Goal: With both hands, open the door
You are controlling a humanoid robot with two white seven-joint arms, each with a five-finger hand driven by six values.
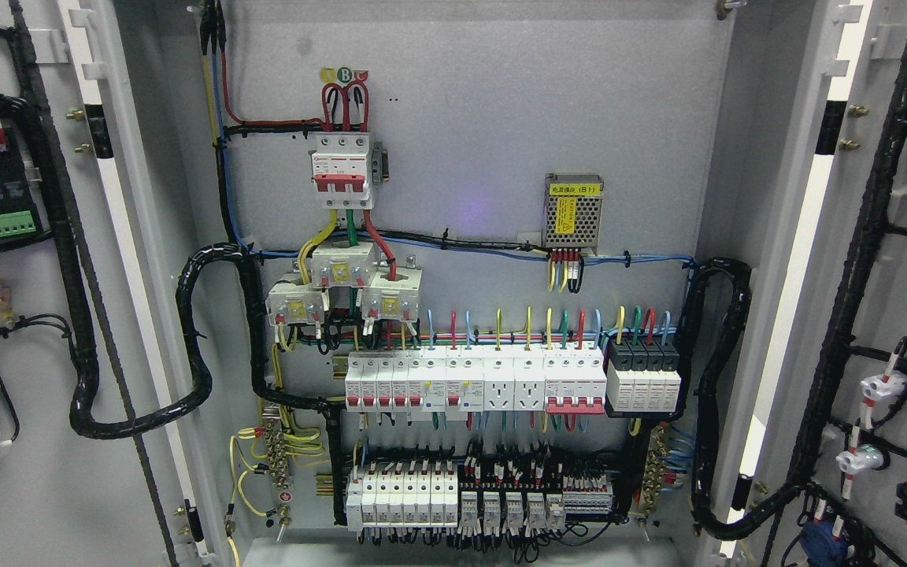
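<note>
Both doors, left door and right door, already hang swung wide, baring the breaker panel, but no robot hands show, so can't tell what the fingers are doing or place anything relative to them.

Power supply: yellow label, characters unclear, ending "(B1)". Round tag above main breaker: letter "B". Other print illegible.

Grey cabinet back panel, evenly lit
</note>
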